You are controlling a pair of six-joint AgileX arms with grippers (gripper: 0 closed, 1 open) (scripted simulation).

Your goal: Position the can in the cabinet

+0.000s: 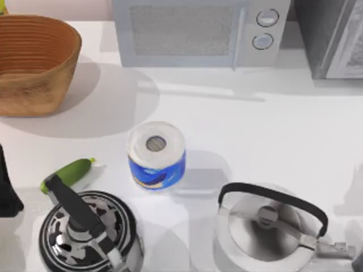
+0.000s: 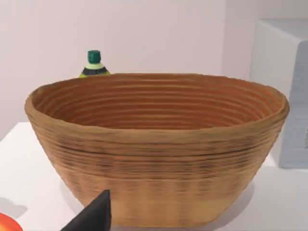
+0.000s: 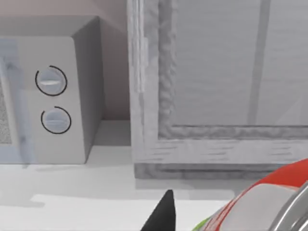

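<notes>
The red can, with a yellow-green band and a silver top, sits tilted and very close in the right wrist view. My right gripper is shut on it. One dark fingertip shows beside the can, and the other is hidden behind it. Straight ahead stands the grey cabinet with its lighter framed door closed. In the top view the cabinet is at the back right corner. My left gripper is parked at the table's left edge.
A pale microwave stands at the back centre, left of the cabinet. A woven basket is back left. The blue-and-white paper roll is mid-table. A patterned kettle, a silver kettle and a green vegetable line the front.
</notes>
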